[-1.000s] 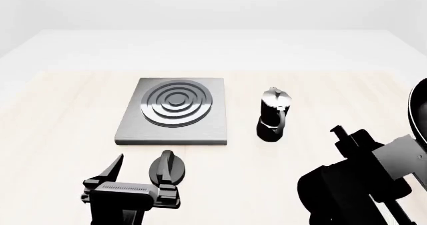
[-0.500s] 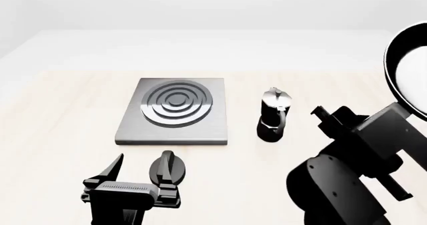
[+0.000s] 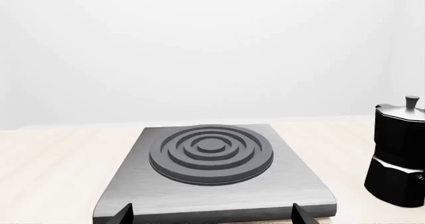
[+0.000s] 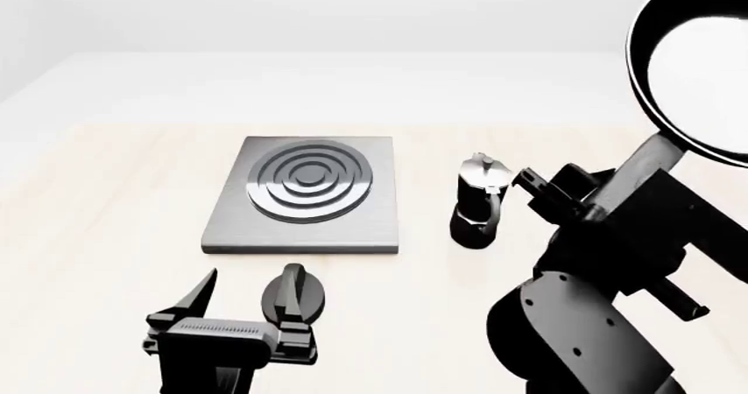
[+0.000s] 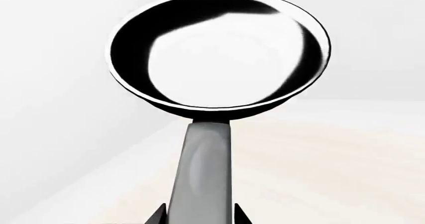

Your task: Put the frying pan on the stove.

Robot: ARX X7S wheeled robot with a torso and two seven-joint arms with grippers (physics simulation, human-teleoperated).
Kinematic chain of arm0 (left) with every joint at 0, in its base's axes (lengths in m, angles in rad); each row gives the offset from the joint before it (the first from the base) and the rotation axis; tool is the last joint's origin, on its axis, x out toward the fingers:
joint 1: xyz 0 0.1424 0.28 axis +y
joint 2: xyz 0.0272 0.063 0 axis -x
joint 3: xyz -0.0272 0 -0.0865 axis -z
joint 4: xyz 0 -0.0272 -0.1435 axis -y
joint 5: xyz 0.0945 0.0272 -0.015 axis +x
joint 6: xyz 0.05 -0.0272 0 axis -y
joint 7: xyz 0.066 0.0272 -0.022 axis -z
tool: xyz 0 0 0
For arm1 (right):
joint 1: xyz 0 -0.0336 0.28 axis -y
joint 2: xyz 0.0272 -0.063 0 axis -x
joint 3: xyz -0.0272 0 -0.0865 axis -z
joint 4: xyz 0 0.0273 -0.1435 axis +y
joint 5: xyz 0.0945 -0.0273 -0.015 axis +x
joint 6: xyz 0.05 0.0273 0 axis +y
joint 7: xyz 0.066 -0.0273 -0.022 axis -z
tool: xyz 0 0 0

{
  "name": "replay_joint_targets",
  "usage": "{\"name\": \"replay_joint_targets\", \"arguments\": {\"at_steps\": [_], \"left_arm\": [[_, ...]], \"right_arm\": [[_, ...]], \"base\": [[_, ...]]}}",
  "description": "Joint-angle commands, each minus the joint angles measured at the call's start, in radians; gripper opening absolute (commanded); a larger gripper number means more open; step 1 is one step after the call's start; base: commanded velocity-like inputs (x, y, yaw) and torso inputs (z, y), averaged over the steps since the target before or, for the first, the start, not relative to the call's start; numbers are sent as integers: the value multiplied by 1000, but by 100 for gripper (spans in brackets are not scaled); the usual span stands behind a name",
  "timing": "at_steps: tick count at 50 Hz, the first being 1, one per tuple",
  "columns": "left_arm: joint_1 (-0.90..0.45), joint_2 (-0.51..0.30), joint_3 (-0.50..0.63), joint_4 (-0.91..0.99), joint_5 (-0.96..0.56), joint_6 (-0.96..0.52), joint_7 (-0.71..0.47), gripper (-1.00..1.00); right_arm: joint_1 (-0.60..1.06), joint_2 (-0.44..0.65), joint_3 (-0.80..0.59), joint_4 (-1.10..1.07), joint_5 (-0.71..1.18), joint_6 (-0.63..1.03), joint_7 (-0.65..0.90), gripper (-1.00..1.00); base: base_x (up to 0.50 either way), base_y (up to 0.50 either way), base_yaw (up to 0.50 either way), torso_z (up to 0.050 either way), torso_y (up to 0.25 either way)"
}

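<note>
In the head view we see the frying pan [image 4: 696,70] now lifted high over the right side of the worktop [image 4: 105,201], up at that view's upper right corner, its shiny inside tilted toward the camera. 1 second ago only a sliver of its rim showed at the right edge; half a second ago it was lower and further right. So our right arm has raised it and swung it inward, the carry toward the stove [image 4: 308,193] is under way, and the pan has yet to cross over the moka pot [image 4: 479,203], which stands between them. The stove lies flat near the middle of the worktop, nothing on it. Our left gripper [image 4: 240,311] hangs near the front edge with its fingers apart, a small black knob [image 4: 296,294] just beside it; neither has moved.

In the left wrist view, the stove [image 3: 214,174] fills the middle, its rings bare, the moka pot [image 3: 397,159] beside it. 2 finger tips show well apart.

In the right wrist view, the right gripper [image 5: 198,216] is clamped on the pan's handle [image 5: 201,174], and the pan [image 5: 219,55] is held out ahead of it above the worktop.

The worktop is pale wood, smooth; the room beyond is plain white.
</note>
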Motion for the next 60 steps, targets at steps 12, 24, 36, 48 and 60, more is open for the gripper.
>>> {"name": "replay_joint_targets", "arguments": {"at_steps": [12, 24, 36, 48, 60], "left_arm": [[1, -4, 9, 7, 0, -2, -9, 100], [-7, -4, 14, -1, 3, -4, -12, 100], [-10, -7, 18, 8, -2, -12, -17, 100], [-15, -12, 21, 15, -1, -22, -22, 100], [-18, -17, 23, 18, -2, -26, -26, 100]], "right_arm": [[60, 31, -98, -48, 4, 6, -101, -100], [99, 39, -182, -27, 11, -6, -203, -100], [125, 47, -264, -26, -3, 4, -260, -100], [145, 58, -322, -15, -9, 4, -316, -100], [171, 64, -394, -4, -12, -4, -393, -100]], "base": [[0, 0, 0, 0, 2], [0, 0, 0, 1, 2], [0, 0, 0, 0, 3], [0, 0, 0, 1, 2], [0, 0, 0, 1, 2]]}}
